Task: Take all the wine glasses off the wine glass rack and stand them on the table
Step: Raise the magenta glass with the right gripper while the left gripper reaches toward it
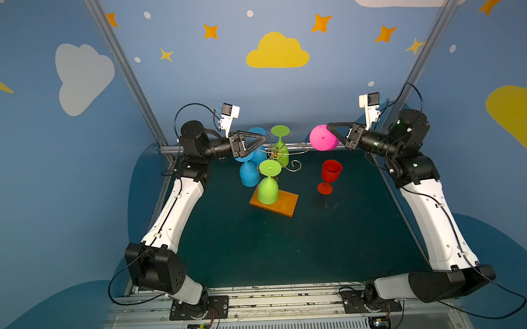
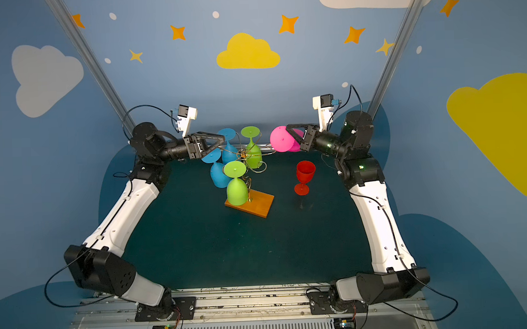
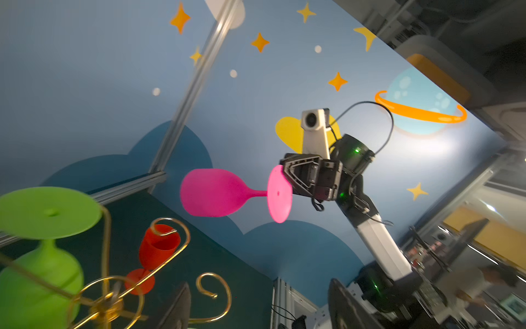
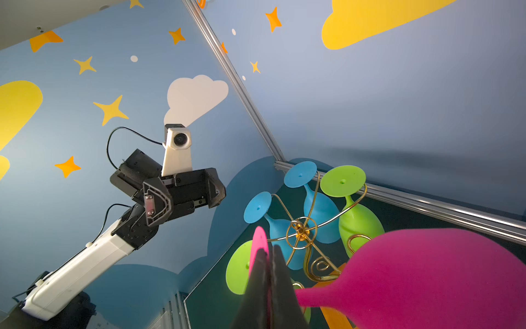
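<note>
- Our right pincer (image 1: 330,129) is clamped on the foot disc of the pink wine glass (image 1: 323,138), holding it on its side in the air, clear of the wine glass rack (image 1: 276,183) — we judge so it can be carried away.
- Our left pincer (image 1: 263,139) stands apart, beside the blue glasses (image 1: 250,171), holding nothing.
- The rack stands mid-table (image 1: 289,245): gold wire scrolls, orange-brown wooden base, green glasses (image 1: 269,186) hanging upside down by their feet.
- A red goblet (image 1: 329,176) stands upright nearby.

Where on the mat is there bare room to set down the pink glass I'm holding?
Free: the wide dark green mat in front of the orange-brown wooden rack base and the upright red goblet. Crowded: around the gold wire rack with its hanging glasses.
</note>
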Action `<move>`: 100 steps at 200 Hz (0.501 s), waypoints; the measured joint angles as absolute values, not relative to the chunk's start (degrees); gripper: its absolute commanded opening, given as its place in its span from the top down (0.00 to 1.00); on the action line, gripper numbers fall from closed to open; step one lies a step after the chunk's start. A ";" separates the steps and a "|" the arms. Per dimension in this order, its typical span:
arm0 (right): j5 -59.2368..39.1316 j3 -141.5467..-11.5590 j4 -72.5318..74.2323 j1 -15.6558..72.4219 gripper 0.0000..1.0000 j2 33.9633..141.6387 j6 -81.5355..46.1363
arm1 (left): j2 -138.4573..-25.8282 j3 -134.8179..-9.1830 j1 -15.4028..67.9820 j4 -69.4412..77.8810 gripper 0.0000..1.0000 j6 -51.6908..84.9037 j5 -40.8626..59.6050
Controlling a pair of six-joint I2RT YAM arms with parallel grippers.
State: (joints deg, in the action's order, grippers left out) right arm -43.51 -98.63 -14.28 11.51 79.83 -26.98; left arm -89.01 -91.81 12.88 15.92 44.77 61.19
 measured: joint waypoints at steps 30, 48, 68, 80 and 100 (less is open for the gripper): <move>-43.44 -99.63 -14.85 13.17 1.00 79.77 -25.02 | -91.37 -96.05 17.10 15.94 0.29 44.93 63.22; -43.48 -99.70 -14.85 14.09 1.00 79.77 -24.75 | -93.71 -97.78 18.33 16.51 0.30 45.69 63.53; -43.53 -99.70 -14.85 14.96 1.00 79.77 -24.69 | -96.75 -99.13 19.75 16.75 0.33 46.52 63.68; -43.53 -99.70 -14.85 15.42 1.00 79.77 -24.62 | -98.61 -100.12 20.62 16.73 0.34 46.92 63.70; -43.55 -99.70 -14.85 16.27 1.00 79.77 -24.64 | -101.21 -101.73 21.91 16.69 0.36 47.83 63.75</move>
State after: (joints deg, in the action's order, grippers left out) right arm -43.55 -99.70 -14.85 16.27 79.77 -24.64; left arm -101.21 -101.73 21.91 16.69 47.83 63.75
